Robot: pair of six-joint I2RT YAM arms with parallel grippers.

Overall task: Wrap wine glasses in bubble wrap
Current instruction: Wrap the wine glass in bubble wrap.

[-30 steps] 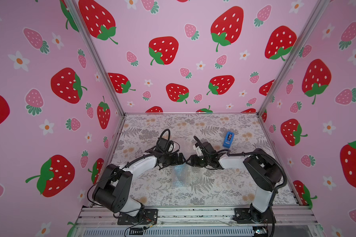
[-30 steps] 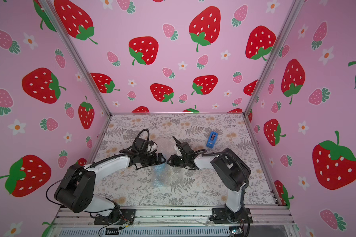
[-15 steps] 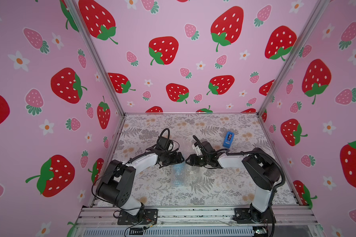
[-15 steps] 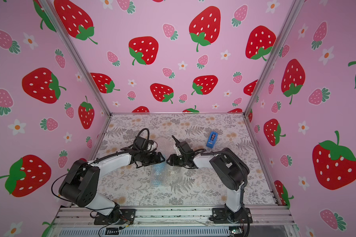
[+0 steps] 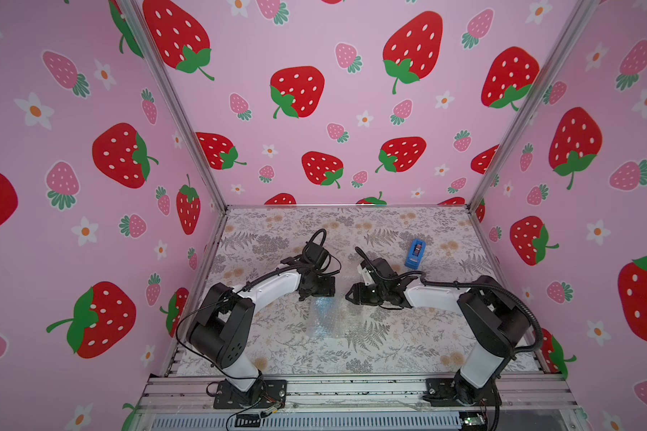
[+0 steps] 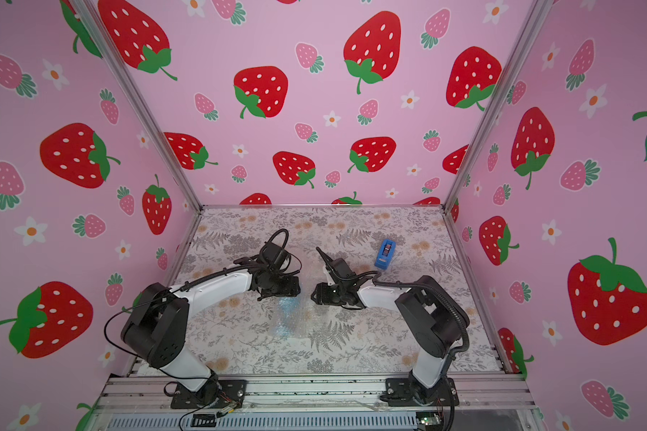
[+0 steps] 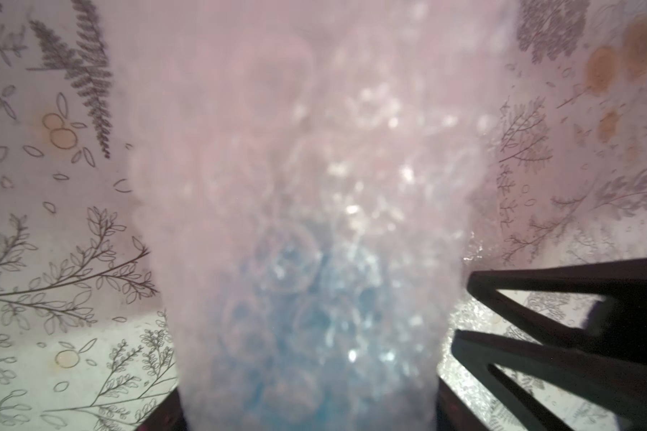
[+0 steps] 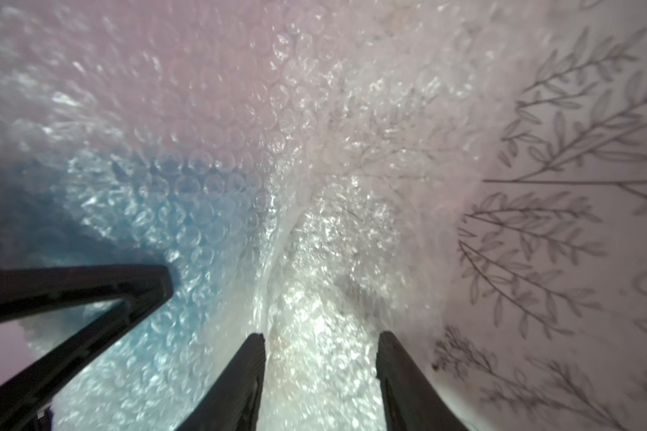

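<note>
The goblet (image 7: pixel 296 336) is seen swathed in bubble wrap (image 5: pixel 329 324) at the middle of the table (image 5: pixel 389 354), well apart from the walls (image 5: pixel 352 56). It is straddled by the left gripper (image 5: pixel 316 294), though a grip cannot be told. A fold of the wrap lies between the open fingers of the right gripper (image 8: pixel 320 336). The tape dispenser (image 5: pixel 414 253) is set well apart.

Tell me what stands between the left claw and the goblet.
Only the bubble wrap: in the left wrist view it drapes over the goblet, a blue blur showing through the sheet, directly ahead of the left claw. Nothing else visible lies between them.
</note>
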